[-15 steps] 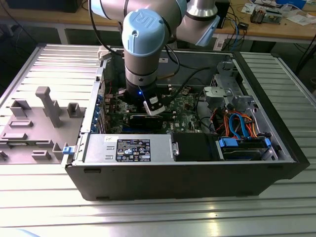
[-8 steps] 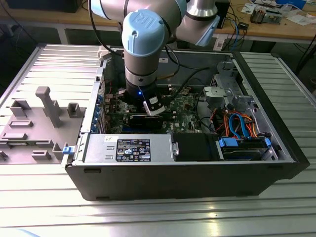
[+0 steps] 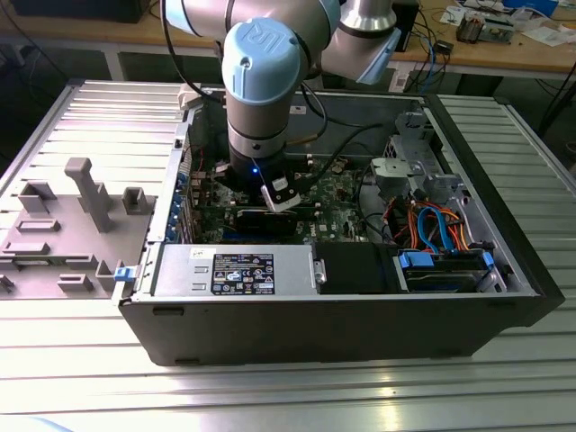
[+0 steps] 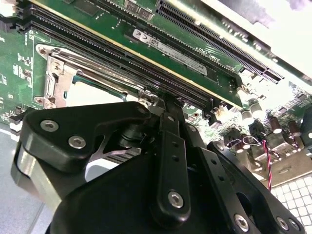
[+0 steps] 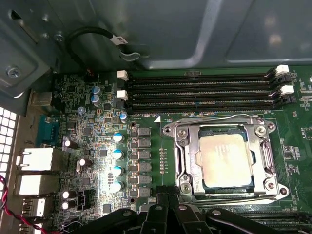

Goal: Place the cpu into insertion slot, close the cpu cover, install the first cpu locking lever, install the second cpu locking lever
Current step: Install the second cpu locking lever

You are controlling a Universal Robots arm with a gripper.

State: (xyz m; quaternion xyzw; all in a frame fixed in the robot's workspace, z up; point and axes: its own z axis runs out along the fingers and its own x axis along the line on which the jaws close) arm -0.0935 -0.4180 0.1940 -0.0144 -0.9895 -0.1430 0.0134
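Note:
In the first wrist view the cpu, a silvery-grey square, lies seated in the socket on the green motherboard. The cpu cover, a silvery frame, lies flat around it. One thin wire lever runs along the socket's side nearest the memory slots, and another lever runs along the opposite side. My gripper is shut, its black fingers together with nothing seen between them, just off the socket's edge. In the second wrist view the gripper tips sit between the socket frame and the memory slots. In the exterior view the gripper reaches down inside the open case.
Memory slots flank the socket, and a row of capacitors stands beside it. The case holds a power supply and a drive bay with blue and orange cables. A grey fixture tray lies at the exterior view's left.

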